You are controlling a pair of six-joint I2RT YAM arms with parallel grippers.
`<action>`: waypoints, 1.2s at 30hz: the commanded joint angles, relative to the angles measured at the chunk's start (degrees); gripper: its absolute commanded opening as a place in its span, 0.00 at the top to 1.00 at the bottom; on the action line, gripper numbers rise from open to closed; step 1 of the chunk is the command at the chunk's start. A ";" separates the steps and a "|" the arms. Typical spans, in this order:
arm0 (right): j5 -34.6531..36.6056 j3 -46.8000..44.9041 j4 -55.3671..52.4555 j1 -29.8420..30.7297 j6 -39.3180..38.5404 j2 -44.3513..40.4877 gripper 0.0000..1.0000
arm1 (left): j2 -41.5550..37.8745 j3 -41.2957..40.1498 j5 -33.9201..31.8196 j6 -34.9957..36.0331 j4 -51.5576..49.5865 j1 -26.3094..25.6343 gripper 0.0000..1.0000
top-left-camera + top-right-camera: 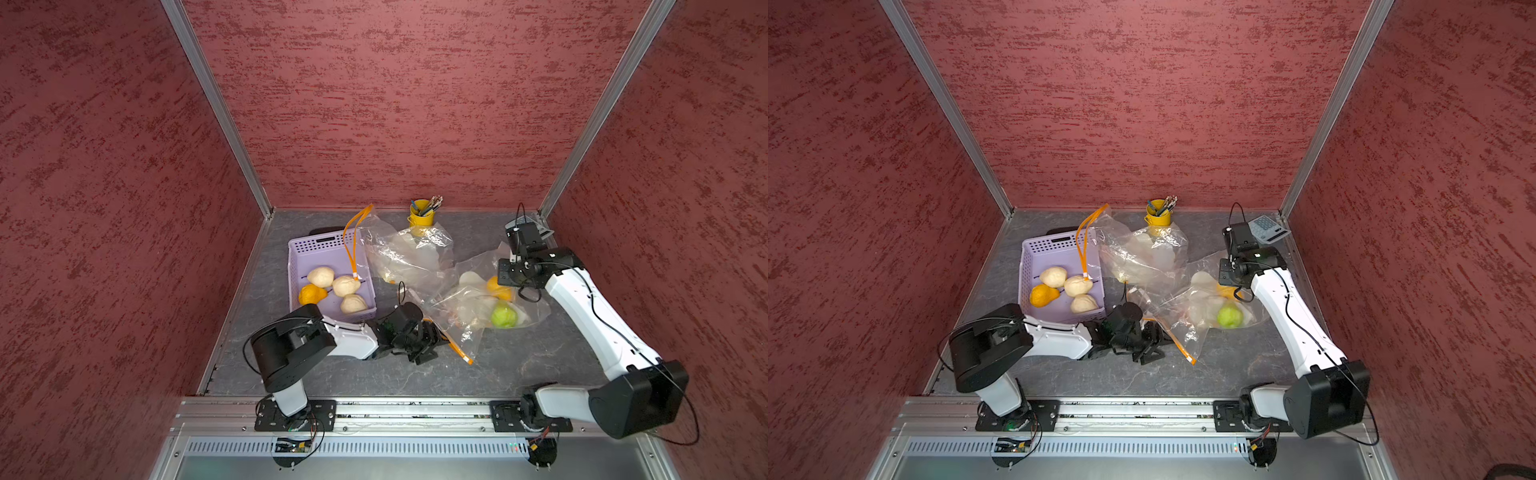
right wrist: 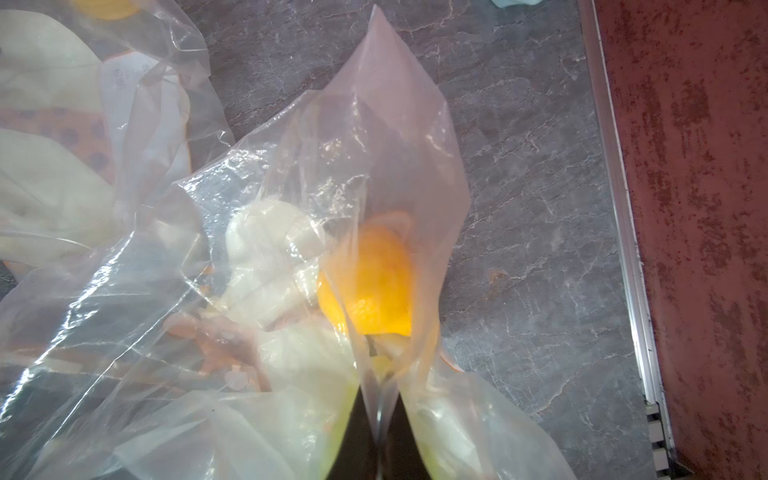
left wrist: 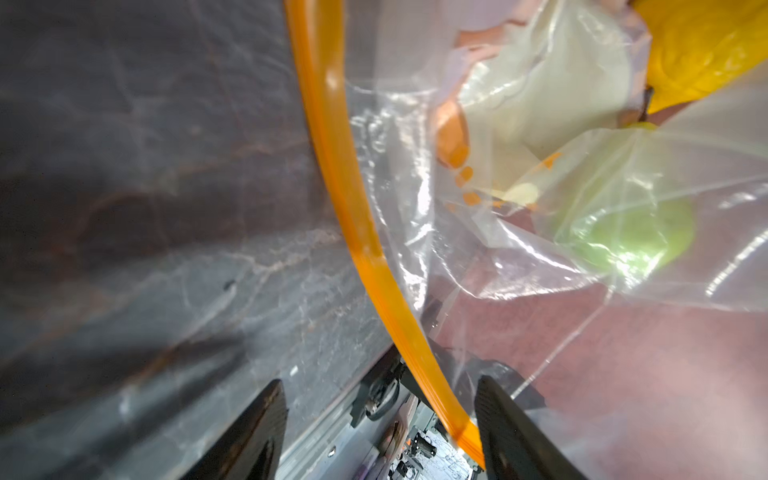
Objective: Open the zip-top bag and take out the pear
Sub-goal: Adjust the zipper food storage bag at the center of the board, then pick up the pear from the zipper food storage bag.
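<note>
1. Left tool [image 3: 378,382]: jaws apart astride the zip strip [image 3: 332,166], which runs 10-to-4 o'clock in both top views.
2. Right tool [image 2: 379,399]: clamped on film of the zip-top bag [image 1: 465,328].
3. Yellow pear [image 1: 503,315] lies inside the bag, at 2 o'clock from the left tool and nearer the right.

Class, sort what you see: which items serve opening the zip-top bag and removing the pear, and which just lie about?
In the job: zip-top bag, orange zip strip, yellow pear inside it, left end effector, right end effector.
Lying about: second bag, lavender basket, pen cup, calculator.
</note>
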 commanded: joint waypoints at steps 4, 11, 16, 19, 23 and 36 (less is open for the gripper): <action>-1.33 -1.29 0.95 -0.44 0.55 -3.18 1.00 | 3.87 2.75 -2.23 -4.50 5.81 -0.46 0.29; -3.38 -0.90 -0.33 -0.41 1.51 -3.54 1.00 | 8.17 8.68 -4.75 -6.49 5.97 -0.59 0.40; -5.23 0.15 -1.51 -0.41 1.83 -5.18 1.00 | 12.62 11.12 -3.42 -7.87 9.68 0.14 0.87; -2.22 2.08 -3.33 -0.49 0.49 -5.01 1.00 | 10.97 8.64 -2.36 -6.87 11.19 1.08 1.00; 1.32 6.06 -4.82 -1.50 -1.41 -2.47 1.00 | 4.72 3.89 -1.02 -2.87 8.30 2.62 1.00; 14.16 20.92 -8.35 -4.47 -8.61 3.84 1.00 | -10.37 -9.18 -0.19 3.48 0.68 5.66 1.00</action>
